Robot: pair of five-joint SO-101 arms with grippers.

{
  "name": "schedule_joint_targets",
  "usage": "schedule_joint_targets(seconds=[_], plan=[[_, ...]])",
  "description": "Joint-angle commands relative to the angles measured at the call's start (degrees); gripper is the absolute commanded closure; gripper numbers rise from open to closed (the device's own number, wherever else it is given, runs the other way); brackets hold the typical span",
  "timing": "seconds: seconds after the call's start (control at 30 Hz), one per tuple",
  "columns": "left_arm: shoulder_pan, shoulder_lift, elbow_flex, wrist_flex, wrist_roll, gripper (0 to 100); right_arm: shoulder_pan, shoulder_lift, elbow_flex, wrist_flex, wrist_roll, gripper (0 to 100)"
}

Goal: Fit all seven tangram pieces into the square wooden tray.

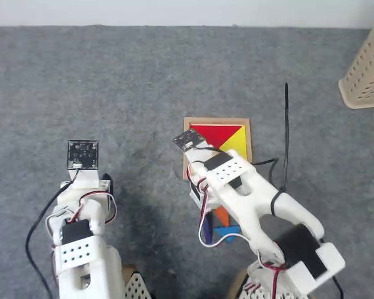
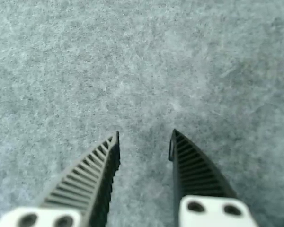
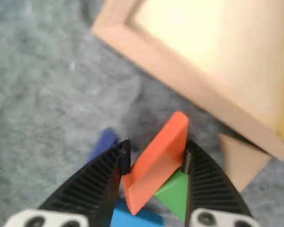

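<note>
The square wooden tray [image 1: 217, 120] lies on grey carpet and holds a red triangle [image 1: 215, 134] and a yellow triangle [image 1: 237, 144]. My right arm reaches over the tray's near edge. Its gripper [image 3: 156, 151] is shut on an orange piece [image 3: 156, 161], held tilted on edge just outside the tray's corner [image 3: 180, 71]. Beneath the jaws lie a green piece [image 3: 175, 194], a light blue piece [image 3: 132, 217] and a dark blue piece [image 3: 102, 144]. A tan shape [image 3: 239, 156] lies beside the tray's rim. My left gripper [image 2: 145, 137] stands open over bare carpet, far left of the tray.
A beige perforated basket [image 1: 368, 68] stands at the far right edge. A black cable [image 1: 286, 124] runs along the tray's right side. Open carpet [image 1: 112, 81] stretches to the left of the tray and behind it.
</note>
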Motion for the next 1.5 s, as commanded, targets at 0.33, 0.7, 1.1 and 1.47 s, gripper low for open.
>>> schedule_joint_targets(seconds=[0.33,0.7,1.1,1.47], plan=[[-0.4,-1.1,-0.2,-1.5,-0.4,83,8.0,-0.6,-4.6,0.7,4.0,99.3],[-0.4,-1.1,-0.2,-1.5,-0.4,83,7.9,-10.8,-0.5,1.6,5.5,99.3],[-0.4,-1.1,-0.2,-1.5,-0.4,83,6.6,-14.8,-11.6,1.7,8.9,99.3],[-0.4,-1.1,-0.2,-1.5,-0.4,83,0.5,15.7,-38.2,1.2,-1.5,99.3]])
